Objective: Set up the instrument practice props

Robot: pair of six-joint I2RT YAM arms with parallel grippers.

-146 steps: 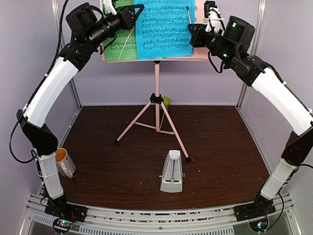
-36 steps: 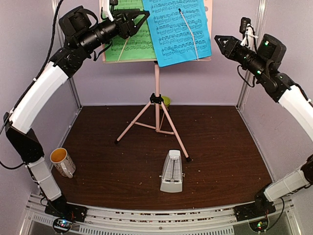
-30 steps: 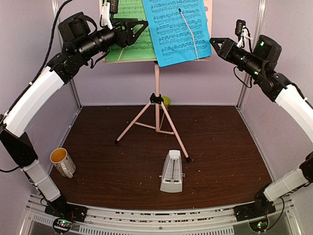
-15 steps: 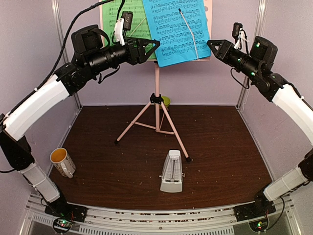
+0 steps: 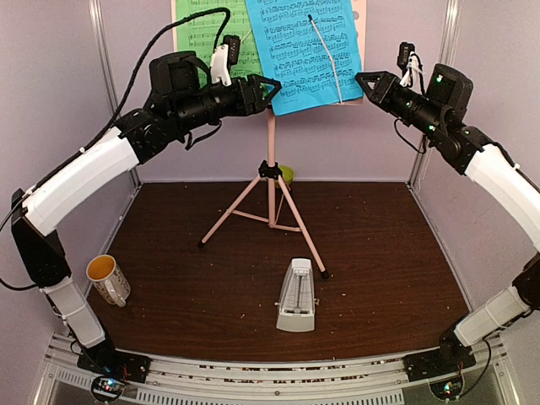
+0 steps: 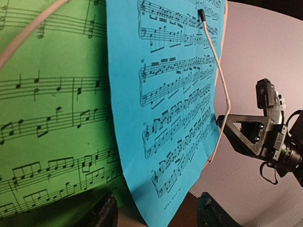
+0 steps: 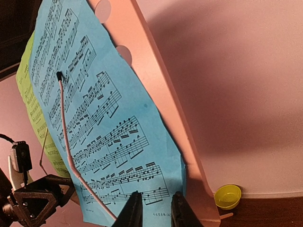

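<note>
The pink music stand (image 5: 271,139) stands at the back of the table, its desk (image 7: 161,94) holding a green sheet (image 5: 196,34) on the left and a larger blue sheet (image 5: 308,51) that hangs tilted on the right. A thin pink wire arm (image 6: 218,71) lies across the blue sheet. My left gripper (image 5: 275,84) is open just in front of the blue sheet's lower left corner (image 6: 151,208). My right gripper (image 5: 361,78) hovers at that sheet's lower right edge (image 7: 175,189), jaws a narrow gap apart with nothing between them. The white-grey metronome (image 5: 296,295) stands upright on the near part of the table.
A white patterned mug (image 5: 108,278) sits at the table's left edge near the left arm's base. A small lime-green bowl (image 7: 227,196) lies behind the stand's tripod legs (image 5: 253,215). Walls close in on both sides and behind the stand.
My left gripper has dropped and swung right, from the green sheet to the blue sheet's lower left corner. My right gripper has crept left toward the blue sheet's edge, jaws slightly narrower.
</note>
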